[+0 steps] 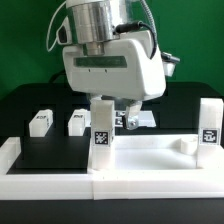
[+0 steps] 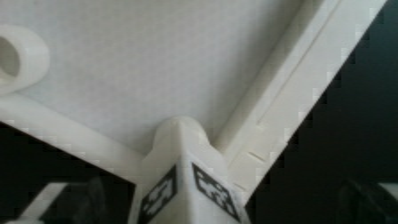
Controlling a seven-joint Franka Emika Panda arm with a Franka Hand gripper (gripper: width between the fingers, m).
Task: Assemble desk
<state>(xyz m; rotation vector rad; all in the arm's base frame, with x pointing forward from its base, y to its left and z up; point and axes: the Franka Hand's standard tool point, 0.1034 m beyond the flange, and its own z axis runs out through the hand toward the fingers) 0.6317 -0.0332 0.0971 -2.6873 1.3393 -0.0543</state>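
Leg block (image 1: 101, 135) stands upright, long axis vertical, tag facing the exterior camera, at the 9 o'clock end of the desk panel (image 1: 150, 158). Jaws are spread and pinch nothing; the wrist view shows that block (image 2: 187, 178) between them, untouched. The panel lies flat on the black bench (image 1: 45, 150), long axis 9 to 3 o'clock. A second leg block (image 1: 209, 122) stands upright at 3 o'clock. Two loose leg blocks (image 1: 40, 122) (image 1: 76, 122) lie near 10 o'clock.

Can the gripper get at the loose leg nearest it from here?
Probably yes. That loose leg lies on the table, apart from the other loose leg, with nothing over it. The gripper only has to clear the upright leg beneath it.
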